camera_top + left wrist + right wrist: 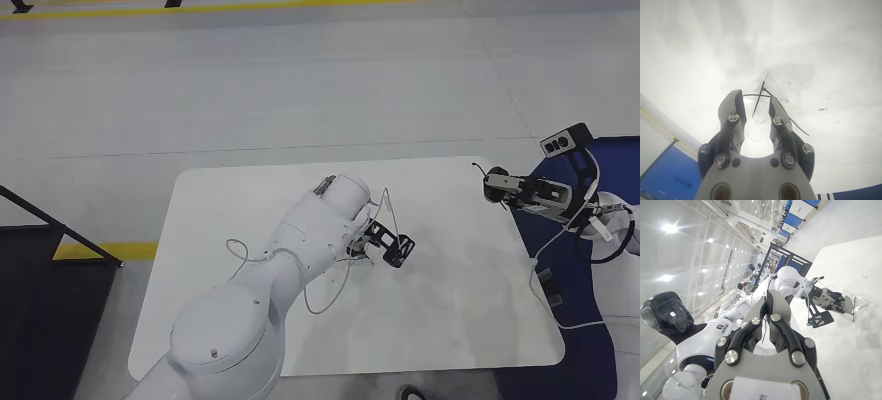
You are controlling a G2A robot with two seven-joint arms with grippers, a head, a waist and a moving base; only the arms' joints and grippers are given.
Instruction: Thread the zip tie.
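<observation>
- The right gripper (767,298) sits at the right edge of the table (450,320), clamped on a thin black tie (764,325). The hold is on a narrow strap. It could twist or slide in the pads, and the tail would then point off line.
- The left gripper (755,96) is over the table's middle with its jaws apart. Below it, loose ties (757,100) cross one another on clear plastic (755,135). Closing here could pinch two straps at once, or catch the plastic along with them.
- One strand runs across just by both fingertips. Whether it touches them cannot be told. A small nudge might drag the whole crossed pile and shift the head that is wanted.
- The plastic looks slick, so it may slide on the table under a downward push and carry the ties away from the jaws.
- The two grippers are well apart. Threading needs a tail fed into a tiny head slot, so any slight angle error would likely buckle the strap rather than pass it through.
</observation>
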